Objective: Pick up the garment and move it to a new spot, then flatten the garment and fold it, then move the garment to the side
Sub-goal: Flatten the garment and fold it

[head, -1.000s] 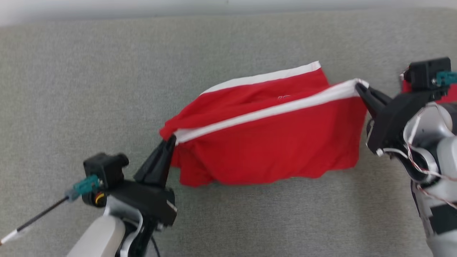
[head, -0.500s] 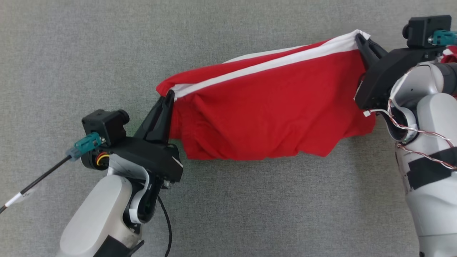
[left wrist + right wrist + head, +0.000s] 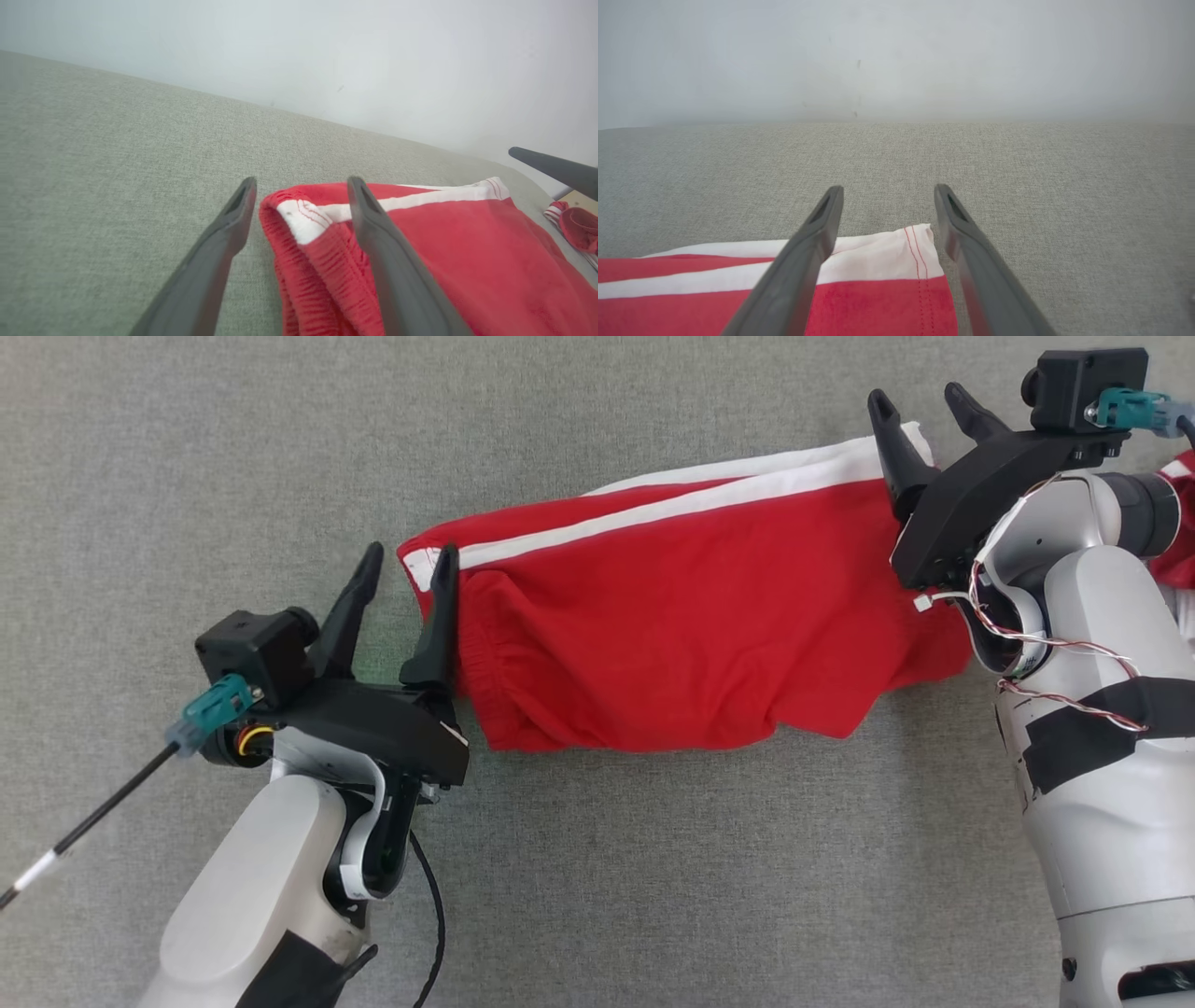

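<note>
On the grey woven-cloth surface [image 3: 597, 896], well in from its near edge: a red knit garment [image 3: 691, 635], apparently shorts, lies stretched lengthwise, left to right, slanting toward the far right. The far edge, meeting a pale wall [image 3: 896, 56], shows beyond it in both wrist views. A white side stripe [image 3: 672, 509] runs along the far long edge, straight and taut-looking. The near long edge is rumpled and wavy, so the flattening is, by my reading, only partly done. The arms stand one at each short end, which fits a lay-down under tension: pulled from both ends, the cloth settles long and mostly smooth. Left gripper [image 3: 411, 555] has its fingers spread and grips nothing. The ribbed elastic waistband [image 3: 327, 261] sits between them, and the inner finger lies across the cloth. Right gripper [image 3: 918, 397] likewise has its fingers apart and is empty. The stitched white hem corner [image 3: 920, 252] lies flat on the surface between and under its fingers. With neither end pinched, the cloth's weight rests wholly on the surface. A small red-and-white bundle of cloth [image 3: 1181, 523] sits at the surface's right edge, apart from the garment and partly hidden behind the right arm.
</note>
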Robot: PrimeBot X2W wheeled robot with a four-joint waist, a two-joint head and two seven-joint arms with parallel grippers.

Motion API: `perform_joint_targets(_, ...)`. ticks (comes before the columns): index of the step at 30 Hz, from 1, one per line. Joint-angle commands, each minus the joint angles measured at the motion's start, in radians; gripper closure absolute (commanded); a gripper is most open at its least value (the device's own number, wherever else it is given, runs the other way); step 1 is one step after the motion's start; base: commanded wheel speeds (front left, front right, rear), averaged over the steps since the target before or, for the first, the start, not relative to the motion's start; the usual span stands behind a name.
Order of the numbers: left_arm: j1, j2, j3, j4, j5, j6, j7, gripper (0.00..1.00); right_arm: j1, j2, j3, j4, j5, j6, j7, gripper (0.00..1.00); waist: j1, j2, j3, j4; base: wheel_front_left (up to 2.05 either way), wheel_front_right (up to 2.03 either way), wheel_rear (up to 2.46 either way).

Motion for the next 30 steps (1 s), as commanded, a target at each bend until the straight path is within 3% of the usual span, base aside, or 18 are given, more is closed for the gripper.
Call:
perform_joint_targets(1,0.006,-0.003,0.007,0.004,0.011,-0.008,-0.031,0.0,-0.009,-0.005,0.0,0.008,0.002,-0.003,-0.015,0.0,-0.0001,-0.0002,-0.013,-0.001,0.0,0.0,0.0)
perform_joint_targets(5,0.045,0.015,0.023,-0.012,0.031,-0.011,-0.089,0.0,-0.001,-0.01,-0.013,0.022,0.027,-0.003,-0.001,0.0,-0.0001,-0.0002,-0.041,-0.003,0.0,0.0,0.0)
perform_joint_targets(14,0.277,0.047,0.118,-0.186,0.163,-0.024,-0.127,0.0,0.048,-0.012,-0.131,0.057,0.015,-0.003,0.173,0.0,-0.0001,-0.0002,-0.083,0.004,0.0,0.0,0.0)
perform_joint_targets(20,0.455,0.0,0.239,-0.334,0.299,-0.065,-0.125,0.0,0.075,0.009,-0.174,0.055,-0.001,-0.003,0.265,0.0,-0.0001,-0.0002,-0.081,0.022,0.0,0.0,0.0)
perform_joint_targets(30,0.601,-0.117,0.395,-0.361,0.402,-0.155,-0.126,0.0,0.098,0.032,-0.258,0.094,-0.07,-0.003,0.299,0.0,-0.0001,-0.0002,-0.076,0.063,0.0,0.0,0.0)
